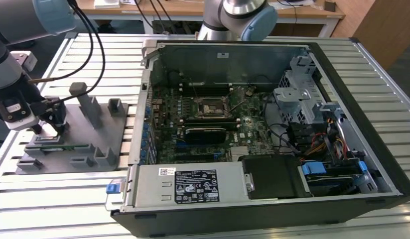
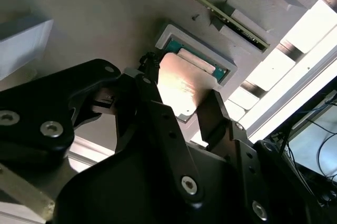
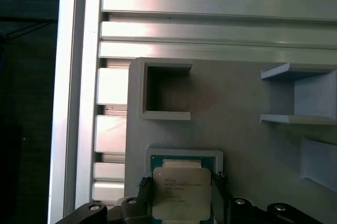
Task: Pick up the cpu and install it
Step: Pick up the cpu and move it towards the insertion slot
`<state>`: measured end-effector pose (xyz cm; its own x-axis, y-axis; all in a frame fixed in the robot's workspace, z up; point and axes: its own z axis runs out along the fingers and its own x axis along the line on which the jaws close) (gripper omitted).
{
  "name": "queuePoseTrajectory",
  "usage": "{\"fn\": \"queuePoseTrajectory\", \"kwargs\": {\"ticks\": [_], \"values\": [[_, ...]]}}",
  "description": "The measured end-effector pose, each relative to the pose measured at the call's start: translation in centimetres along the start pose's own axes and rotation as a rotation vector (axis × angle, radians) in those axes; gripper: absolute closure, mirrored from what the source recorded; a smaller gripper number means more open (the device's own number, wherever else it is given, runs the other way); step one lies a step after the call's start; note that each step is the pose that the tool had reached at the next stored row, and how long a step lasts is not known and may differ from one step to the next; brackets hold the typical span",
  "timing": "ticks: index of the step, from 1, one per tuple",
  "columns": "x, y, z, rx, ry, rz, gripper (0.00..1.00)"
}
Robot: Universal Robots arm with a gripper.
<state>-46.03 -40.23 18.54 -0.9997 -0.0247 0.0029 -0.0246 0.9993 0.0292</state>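
Note:
The cpu (image 3: 181, 195), a small square chip with a silver-grey top plate, sits between my gripper's (image 3: 181, 183) two black fingers (image 3: 218, 182). They stand beside its two opposite edges, and the gripper is part open. The chip lies at or just above its teal-rimmed pocket (image 3: 184, 158) in the grey fixture plate (image 1: 78, 137). In the second wrist view the cpu (image 2: 184, 84) shines between the gripper (image 2: 181, 95) fingers (image 2: 210, 113). In the exterior view my gripper (image 1: 49, 128) stands over the plate at the exterior view's left, apart from the open computer case (image 1: 258, 124) and its black socket frame (image 1: 208, 107).
Grey posts and blocks (image 1: 91, 107) rise from the fixture plate near the gripper. A long green memory stick (image 2: 210, 5) lies in a slot on the plate. The slatted aluminium table (image 1: 59, 199) carries everything. Cables hang from the arm (image 1: 91, 45).

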Motion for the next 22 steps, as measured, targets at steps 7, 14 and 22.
{"fn": "queuePoseTrajectory", "kwargs": {"ticks": [7, 14, 22], "values": [[0.00, 0.02, -0.62, -0.0001, 0.0001, 0.000, 0.47], [0.00, 0.03, -0.94, -0.0002, -0.0003, 0.000, 0.47], [0.00, 0.04, -1.19, -0.0001, 0.0000, 0.000, 0.47]]}}
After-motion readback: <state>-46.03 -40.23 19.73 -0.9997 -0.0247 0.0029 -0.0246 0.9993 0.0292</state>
